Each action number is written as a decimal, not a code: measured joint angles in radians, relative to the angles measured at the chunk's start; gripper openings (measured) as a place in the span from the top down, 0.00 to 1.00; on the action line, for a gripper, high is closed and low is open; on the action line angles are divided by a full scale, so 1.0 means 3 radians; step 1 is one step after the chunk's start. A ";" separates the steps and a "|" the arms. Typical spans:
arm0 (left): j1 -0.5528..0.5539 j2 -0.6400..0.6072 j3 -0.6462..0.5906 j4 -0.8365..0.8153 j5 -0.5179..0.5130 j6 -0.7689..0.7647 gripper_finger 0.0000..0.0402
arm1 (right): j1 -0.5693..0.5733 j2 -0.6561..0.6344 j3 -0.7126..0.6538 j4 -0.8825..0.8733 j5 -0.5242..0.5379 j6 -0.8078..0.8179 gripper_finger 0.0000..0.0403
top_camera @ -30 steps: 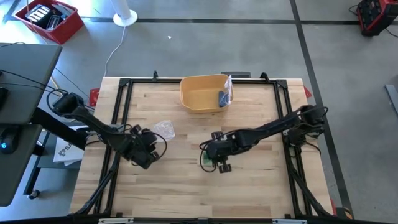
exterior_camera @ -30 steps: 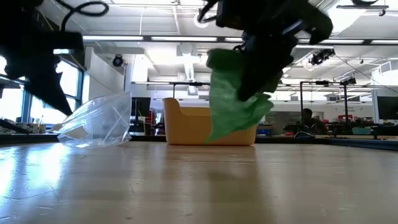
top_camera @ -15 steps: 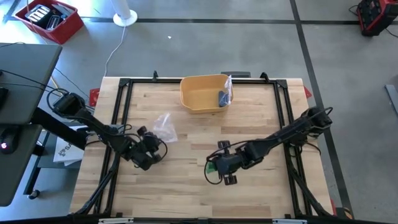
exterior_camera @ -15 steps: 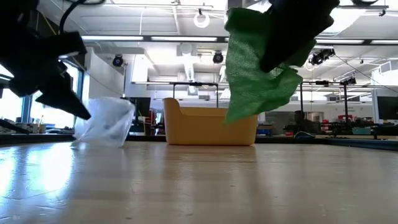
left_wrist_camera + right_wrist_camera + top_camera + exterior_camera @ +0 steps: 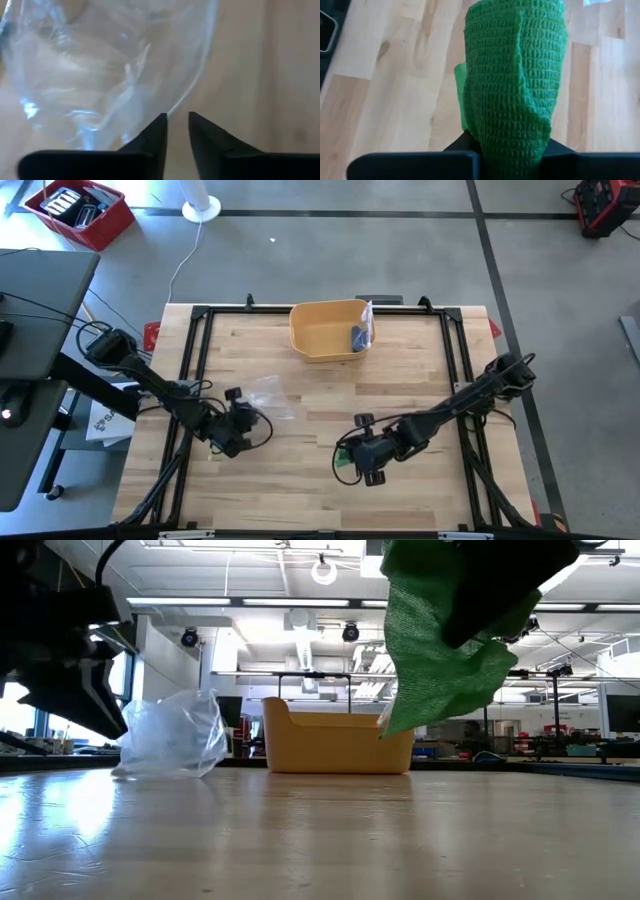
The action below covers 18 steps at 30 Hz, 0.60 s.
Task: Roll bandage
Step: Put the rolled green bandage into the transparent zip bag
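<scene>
Left gripper: now beside the crumpled clear plastic wrapper, fingers narrowed to a slit, gripping nothing visible.
Yellow plastic bin: unmoved at the far edge.
Right gripper: has drawn nearer, fingers clamped on the green woven bandage, lifted clear of the table; rolling not begun.

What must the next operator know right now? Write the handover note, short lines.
Right gripper: jaws shut on the green bandage, held up off the table near its front middle; it hangs loose and crumpled, not rolled.
Left gripper: jaws nearly closed with a narrow gap, at the edge of the clear plastic wrapper, left of centre; whether it pinches the film cannot be told.
Yellow bin: back centre, a small packet at its right end.
Done: bandage is out of the wrapper.
Left: roll it up.
</scene>
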<state>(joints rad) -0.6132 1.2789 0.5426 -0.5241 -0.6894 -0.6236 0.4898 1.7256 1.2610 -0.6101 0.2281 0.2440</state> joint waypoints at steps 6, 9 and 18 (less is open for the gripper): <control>0.0284 0.0000 0.0000 -0.0188 -0.0297 0.0111 0.64 | -0.0025 0.0001 0.0000 -0.0043 0.0033 -0.0053 0.90; 0.0518 0.0000 -0.0002 -0.0086 -0.0252 0.0257 0.58 | -0.0221 0.0000 -0.0058 -0.0083 -0.0128 -0.0199 0.90; 0.0760 0.0000 -0.0003 0.0719 0.0160 0.0681 0.61 | -0.0653 0.0019 -0.0769 0.0734 -0.1037 -0.0451 0.81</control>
<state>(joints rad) -0.3851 1.2789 0.5419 -0.3086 -0.6415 -0.4191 0.2939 1.7313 1.0302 -0.3897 -0.0829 0.1086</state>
